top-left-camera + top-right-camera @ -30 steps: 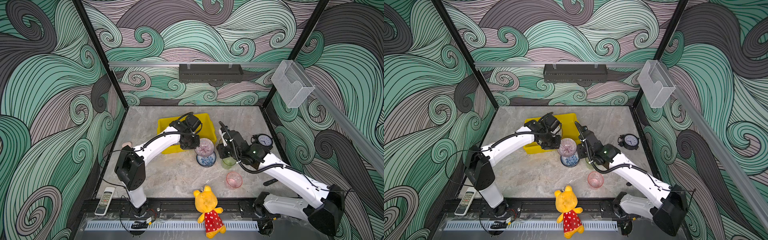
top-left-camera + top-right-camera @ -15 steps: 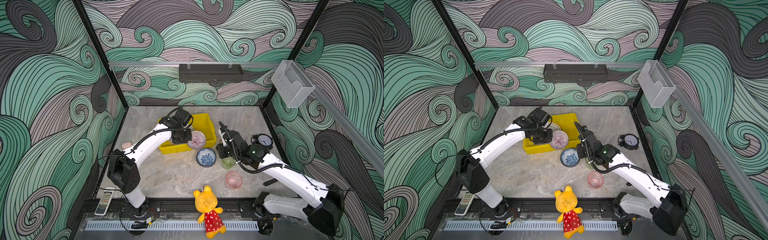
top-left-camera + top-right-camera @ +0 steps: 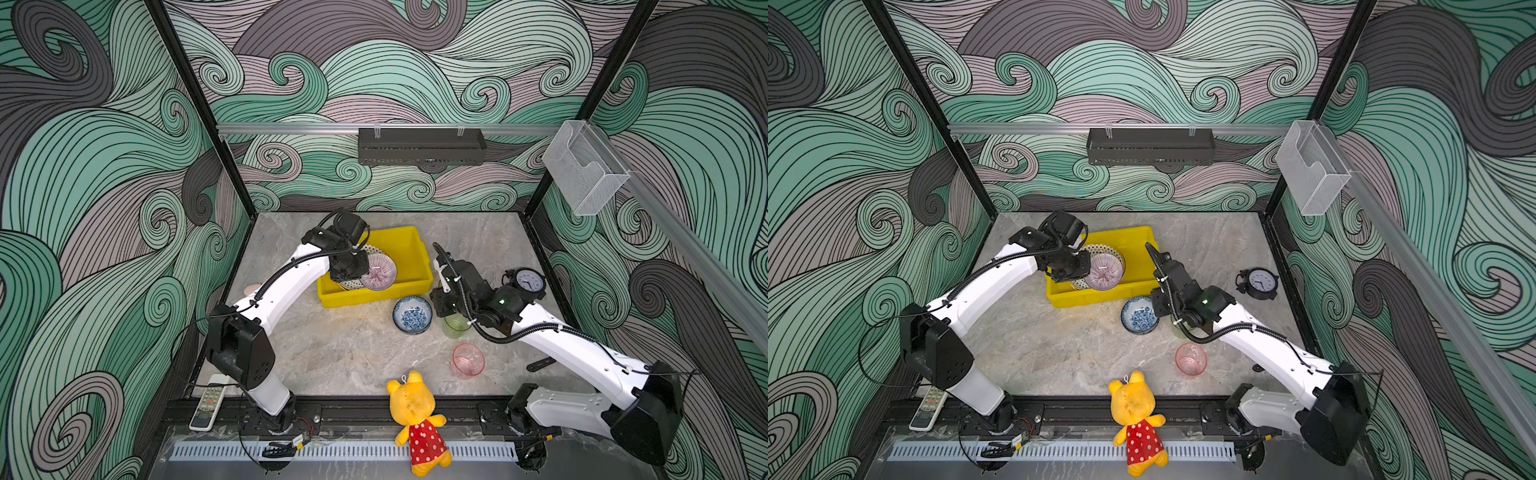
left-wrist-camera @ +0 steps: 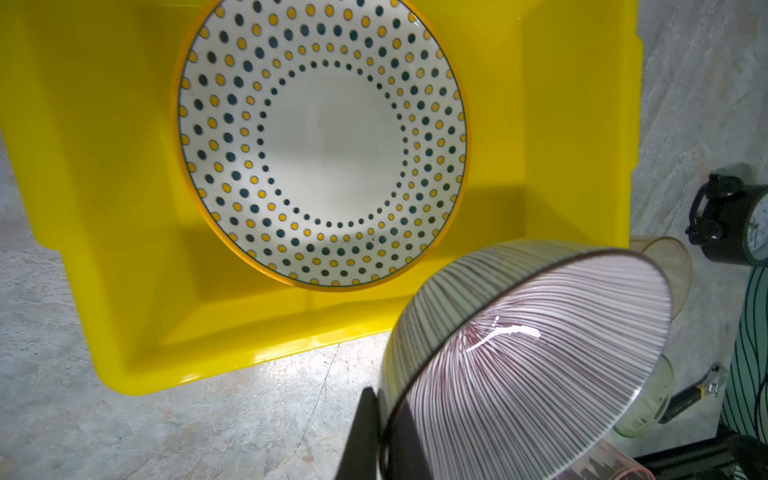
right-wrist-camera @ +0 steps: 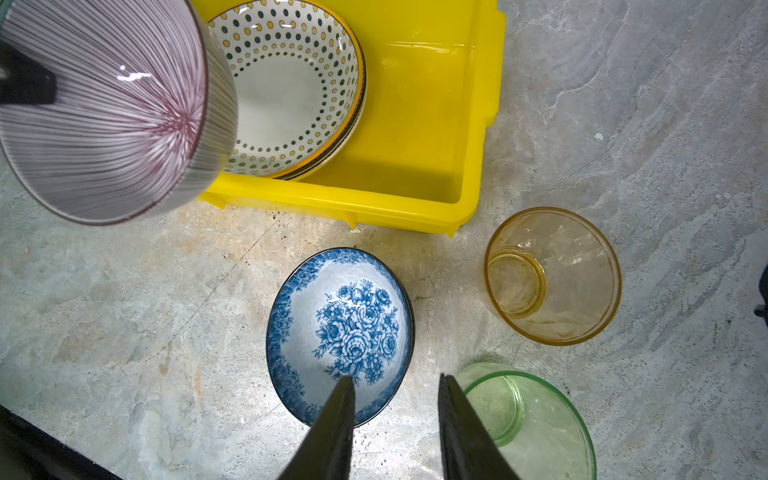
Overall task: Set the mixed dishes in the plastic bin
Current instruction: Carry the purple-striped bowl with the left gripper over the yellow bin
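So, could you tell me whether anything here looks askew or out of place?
The purple-striped bowl hangs steeply tilted, pinched by its rim in the left gripper above the yellow bin's near wall, not yet set down. A yellow plush bear straddles the table's front edge. Nothing looks spilled or broken.

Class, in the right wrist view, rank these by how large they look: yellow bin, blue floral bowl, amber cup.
1. yellow bin
2. blue floral bowl
3. amber cup, only slightly smaller-looking than the bowl
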{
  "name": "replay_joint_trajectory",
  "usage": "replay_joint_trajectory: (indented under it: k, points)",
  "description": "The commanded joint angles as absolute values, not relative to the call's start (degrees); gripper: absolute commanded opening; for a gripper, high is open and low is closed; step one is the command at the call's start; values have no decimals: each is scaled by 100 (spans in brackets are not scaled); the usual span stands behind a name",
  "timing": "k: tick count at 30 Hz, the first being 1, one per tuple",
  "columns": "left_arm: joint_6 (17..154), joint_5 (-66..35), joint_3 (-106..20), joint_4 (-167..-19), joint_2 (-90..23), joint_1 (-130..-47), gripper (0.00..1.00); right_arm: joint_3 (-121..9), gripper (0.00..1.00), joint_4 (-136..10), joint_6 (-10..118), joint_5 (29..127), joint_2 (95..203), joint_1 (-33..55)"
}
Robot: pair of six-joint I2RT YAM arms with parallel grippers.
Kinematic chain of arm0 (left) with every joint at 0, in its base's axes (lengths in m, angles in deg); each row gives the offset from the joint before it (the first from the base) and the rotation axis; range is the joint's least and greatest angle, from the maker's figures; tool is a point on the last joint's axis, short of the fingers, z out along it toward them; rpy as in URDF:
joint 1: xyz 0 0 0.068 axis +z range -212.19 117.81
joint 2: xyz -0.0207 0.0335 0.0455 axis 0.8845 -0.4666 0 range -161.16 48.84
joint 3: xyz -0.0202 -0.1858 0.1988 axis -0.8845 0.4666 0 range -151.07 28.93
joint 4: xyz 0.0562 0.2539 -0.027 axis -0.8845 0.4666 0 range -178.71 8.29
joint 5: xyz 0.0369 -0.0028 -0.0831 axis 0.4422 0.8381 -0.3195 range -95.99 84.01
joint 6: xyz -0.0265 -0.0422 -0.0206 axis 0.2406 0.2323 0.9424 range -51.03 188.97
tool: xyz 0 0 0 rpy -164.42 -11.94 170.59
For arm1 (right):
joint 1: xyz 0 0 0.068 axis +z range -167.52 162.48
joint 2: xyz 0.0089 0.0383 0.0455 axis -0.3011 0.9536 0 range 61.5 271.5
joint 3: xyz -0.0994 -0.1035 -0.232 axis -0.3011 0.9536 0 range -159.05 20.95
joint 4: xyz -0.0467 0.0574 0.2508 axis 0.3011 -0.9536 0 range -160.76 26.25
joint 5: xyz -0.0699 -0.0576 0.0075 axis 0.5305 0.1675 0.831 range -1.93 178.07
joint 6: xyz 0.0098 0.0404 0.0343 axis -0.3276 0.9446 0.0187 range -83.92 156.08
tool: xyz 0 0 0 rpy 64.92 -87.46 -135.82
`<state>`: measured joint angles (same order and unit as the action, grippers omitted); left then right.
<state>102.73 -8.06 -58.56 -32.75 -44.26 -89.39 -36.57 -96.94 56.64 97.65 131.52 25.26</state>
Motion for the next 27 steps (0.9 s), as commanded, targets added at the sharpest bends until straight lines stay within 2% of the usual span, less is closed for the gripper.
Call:
replay_joint_trajectory:
  k: [1,16,27]
  points:
    - [10086,-689,-5967,-3231,-4186,-8742,0,-3833,36,-9681,5687,9677,13205,2515]
    - [9878,-563,-6085,-3509,-4365,-8294,0,-3951,36,-9700,5730,9574,13427,2511]
    - [9798,-667,-6476,-3610,-4944,-8030,0,-4034,38,-9903,5780,9503,13445,2516]
